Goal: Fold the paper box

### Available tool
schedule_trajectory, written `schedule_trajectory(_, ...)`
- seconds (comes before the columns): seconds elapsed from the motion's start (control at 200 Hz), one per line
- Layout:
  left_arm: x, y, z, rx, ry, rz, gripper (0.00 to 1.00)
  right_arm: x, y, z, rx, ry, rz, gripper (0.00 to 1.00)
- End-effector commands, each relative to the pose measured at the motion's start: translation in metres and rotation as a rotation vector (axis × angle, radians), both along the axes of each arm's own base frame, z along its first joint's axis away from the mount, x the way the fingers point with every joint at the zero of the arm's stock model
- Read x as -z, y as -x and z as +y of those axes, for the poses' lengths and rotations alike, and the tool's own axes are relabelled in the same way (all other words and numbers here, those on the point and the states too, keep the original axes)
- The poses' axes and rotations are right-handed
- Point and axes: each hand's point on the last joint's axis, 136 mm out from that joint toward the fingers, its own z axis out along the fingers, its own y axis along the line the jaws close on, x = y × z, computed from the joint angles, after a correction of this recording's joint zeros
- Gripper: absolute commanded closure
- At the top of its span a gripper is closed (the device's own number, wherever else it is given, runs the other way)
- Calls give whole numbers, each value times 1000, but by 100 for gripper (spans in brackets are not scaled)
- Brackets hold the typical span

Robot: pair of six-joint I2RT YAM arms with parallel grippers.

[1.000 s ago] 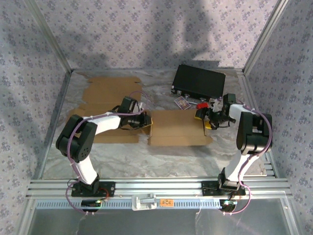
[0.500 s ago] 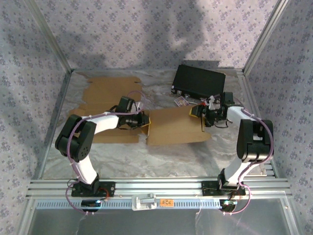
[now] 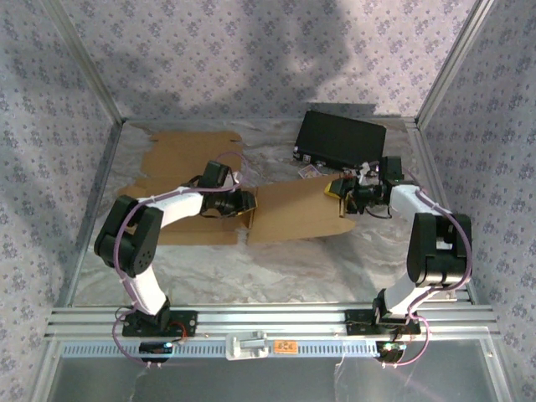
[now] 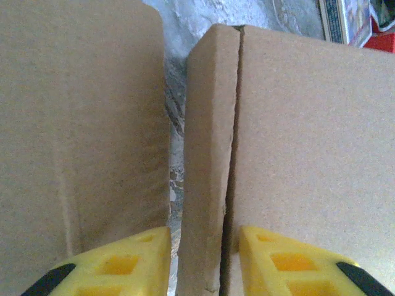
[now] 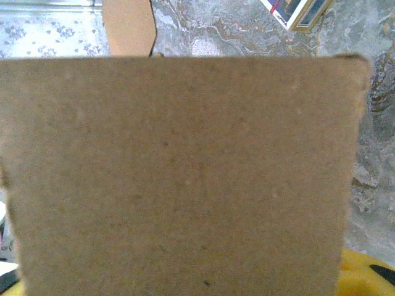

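One flat brown cardboard box [image 3: 297,215] lies mid-frame between two pincers: left pincer [image 4: 203,240] apart astride its flap; right pincer [image 3: 339,198], state I cannot tell.

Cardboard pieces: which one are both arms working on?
The central panel, with the left fingers straddling its left edge and the right fingers at its right edge. The other, larger sheet lies flat at back-left, beneath the left arm.

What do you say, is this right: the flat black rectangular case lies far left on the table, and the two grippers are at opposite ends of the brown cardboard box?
Not quite. The top external view shows the flat black rectangular case at the far right, not left. The left gripper and right gripper are indeed at opposite ends of the brown cardboard box.
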Motion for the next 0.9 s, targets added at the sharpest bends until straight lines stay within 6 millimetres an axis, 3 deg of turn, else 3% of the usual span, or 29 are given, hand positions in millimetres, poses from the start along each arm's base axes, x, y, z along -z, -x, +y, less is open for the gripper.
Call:
schedule_trajectory(0.0,-44,-15,6,-41,4,-103,62,-8,0,-5,85,-69,117,53)
schedule_trajectory(0.235,-119,-16,12,55,-31,-450,60,-4,1,-20,190,-141,376,57)
schedule_trajectory(0.315,-145,8,-3,247,-89,-679,58,-4,5,-22,209,-149,452,58)
schedule_trajectory(0.37,-156,38,-20,456,-150,-851,54,-4,9,-21,216,-166,521,58)
schedule_trajectory(0.46,-149,84,-38,767,-275,-1004,48,-4,16,-18,213,-189,613,59)
schedule_trajectory(0.54,-136,103,-37,915,-343,-1023,47,-2,22,-18,211,-178,658,60)
schedule_trajectory(0.73,-122,105,-30,1039,-478,-1151,38,0,36,-14,198,-199,776,60)
schedule_trajectory(0.894,-109,101,-32,1125,-530,-1161,38,6,49,-14,196,-189,838,60)
